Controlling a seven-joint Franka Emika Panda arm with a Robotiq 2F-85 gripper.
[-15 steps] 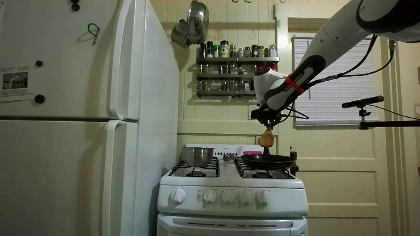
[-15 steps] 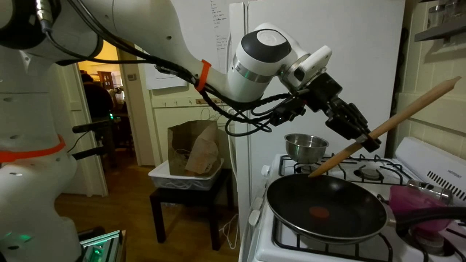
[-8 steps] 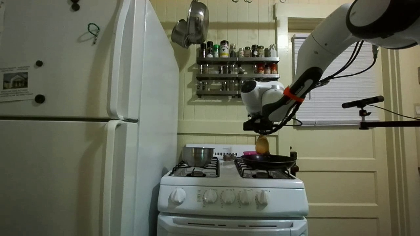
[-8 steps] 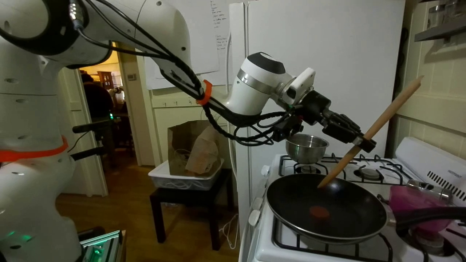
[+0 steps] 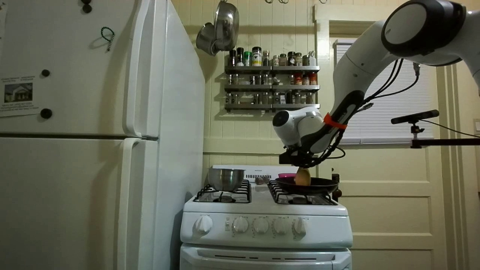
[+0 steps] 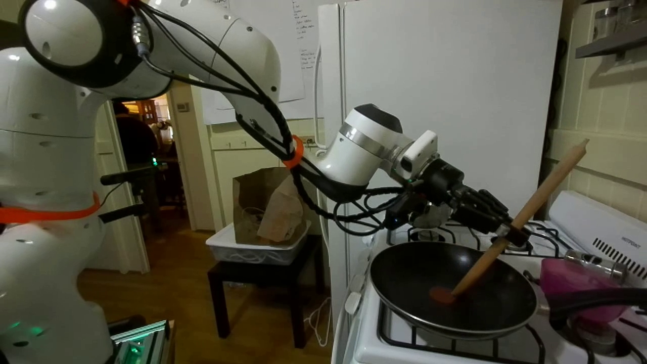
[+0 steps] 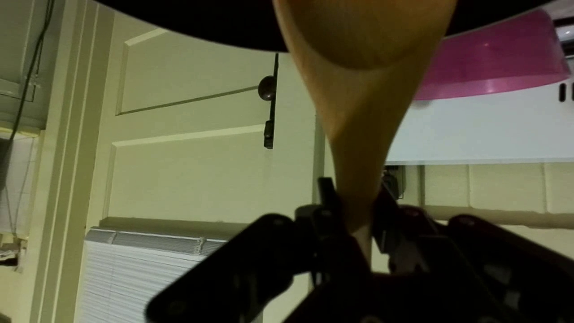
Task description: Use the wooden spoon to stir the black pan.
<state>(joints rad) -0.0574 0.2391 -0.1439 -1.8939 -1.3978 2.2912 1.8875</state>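
Leaning in the black pan (image 6: 424,270), the wooden spoon (image 6: 529,208) has its head low, just beside the red dot (image 6: 438,295) in the pan's middle; whether it touches bottom I cannot tell. In an exterior view the head lies between seven and eight o'clock from the gripper (image 6: 513,233), while the shaft's far end points up to about one. The gripper pinches the shaft partway along. In the wrist view the head sits at twelve o'clock from the fingertips (image 7: 327,190), hollow side to the camera. I judge stirring the step in hand: the next sweep should circle the dot at that slant, since the shaft may swivel if the head drags. In an exterior view the pan's handle (image 6: 596,299) juts to three o'clock, across a pink bowl (image 6: 561,275).
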